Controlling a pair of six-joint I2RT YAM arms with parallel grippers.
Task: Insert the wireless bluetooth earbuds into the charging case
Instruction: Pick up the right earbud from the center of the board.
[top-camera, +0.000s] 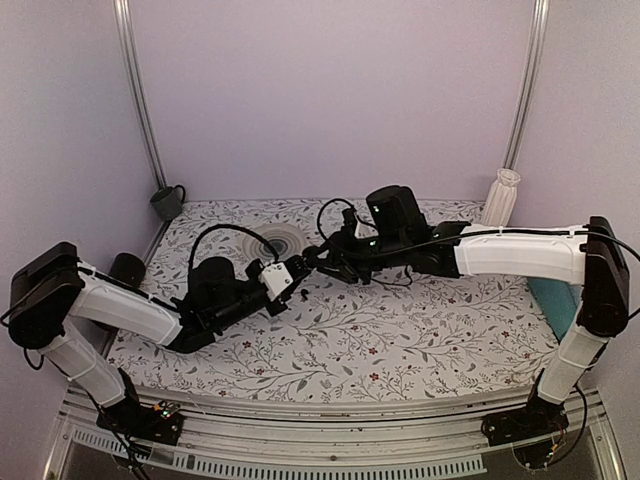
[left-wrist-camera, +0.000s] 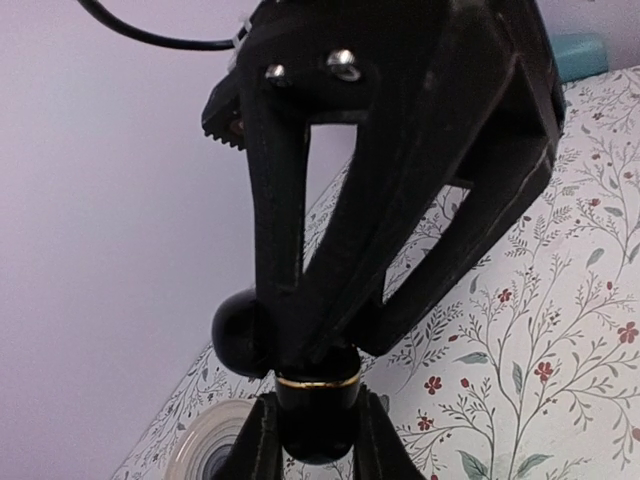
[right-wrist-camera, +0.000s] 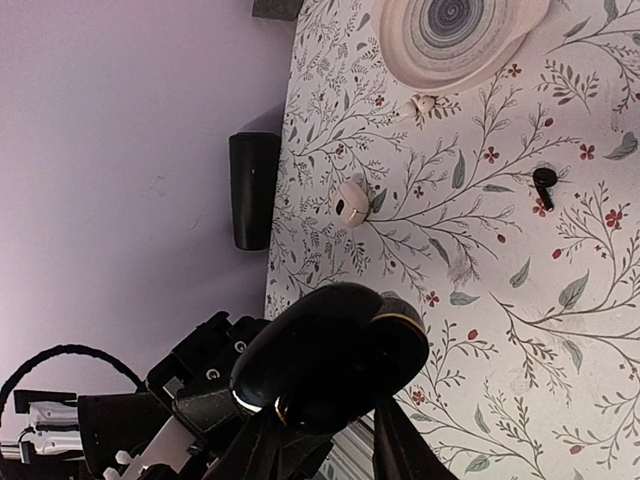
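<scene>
The black charging case (left-wrist-camera: 317, 415), with a gold rim, is held off the table in my left gripper (left-wrist-camera: 317, 425), which is shut on its lower half. The lid (left-wrist-camera: 238, 335) hangs open to one side. My right gripper (left-wrist-camera: 320, 345) points its fingertips, drawn together, into the case's opening; what is between them is hidden. In the right wrist view the open case (right-wrist-camera: 330, 365) fills the space in front of my right gripper (right-wrist-camera: 330, 425). One black earbud (right-wrist-camera: 543, 183) lies on the flowered cloth. From above the two grippers meet at mid-table (top-camera: 312, 258).
A swirl-pattern plate (right-wrist-camera: 460, 35) lies behind the grippers. A white earbud case (right-wrist-camera: 352, 203) and a small white piece (right-wrist-camera: 424, 103) lie near it. A black cylinder (top-camera: 127, 268) and grey cup (top-camera: 167, 202) stand at the left, a white ridged bottle (top-camera: 502, 197) and teal object (top-camera: 555, 300) at the right.
</scene>
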